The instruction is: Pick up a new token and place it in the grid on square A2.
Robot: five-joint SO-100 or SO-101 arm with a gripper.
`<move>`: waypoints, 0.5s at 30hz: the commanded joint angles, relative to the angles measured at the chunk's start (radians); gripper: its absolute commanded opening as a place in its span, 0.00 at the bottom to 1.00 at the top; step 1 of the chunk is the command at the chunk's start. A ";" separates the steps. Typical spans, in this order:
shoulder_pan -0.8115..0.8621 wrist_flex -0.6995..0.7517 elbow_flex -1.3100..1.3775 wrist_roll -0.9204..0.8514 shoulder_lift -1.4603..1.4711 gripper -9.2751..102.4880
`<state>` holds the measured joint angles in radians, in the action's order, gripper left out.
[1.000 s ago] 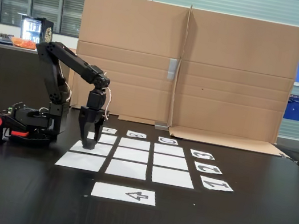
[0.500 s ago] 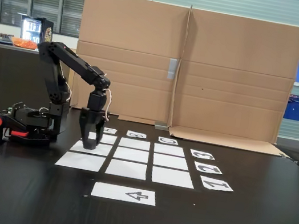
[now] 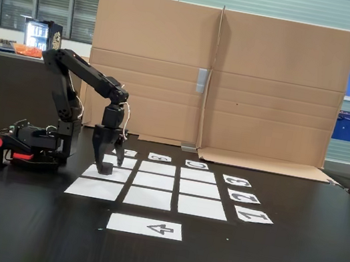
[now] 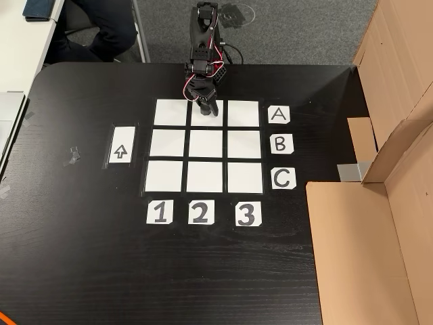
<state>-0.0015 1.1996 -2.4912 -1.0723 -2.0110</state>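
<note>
1. Over the left-hand column of the grid (image 3: 150, 181) in the fixed view, my end effector (image 3: 106, 161) is pointing straight down, its fingers spread apart and gripping nothing.
2. Between and just below my fingertips, the token (image 3: 106, 168) is sitting on square A2 (image 3: 108, 173), the middle sheet of that column.
3. From the other view, my end effector (image 4: 206, 105) is hanging over the middle sheet of the row beside the "A" label (image 4: 279, 114), in the column above the "2" label (image 4: 199, 212); the token itself is partly in view there beside my finger.
4. Square A2 (image 4: 210, 119) is showing white around my end effector in that view, and the grid (image 4: 207, 145) is lying flat on the black bench (image 4: 81, 230).
5. To the left of the grid in the other view, the arrow sheet (image 4: 122, 145) is lying apart from the nine squares.
6. Behind the bench in the fixed view, a cardboard wall (image 3: 218, 77) is standing upright.
</note>
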 commanded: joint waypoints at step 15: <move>0.048 0.074 0.083 0.084 -0.265 0.36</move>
<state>0.0337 1.2793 -2.4482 -1.0109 -2.2289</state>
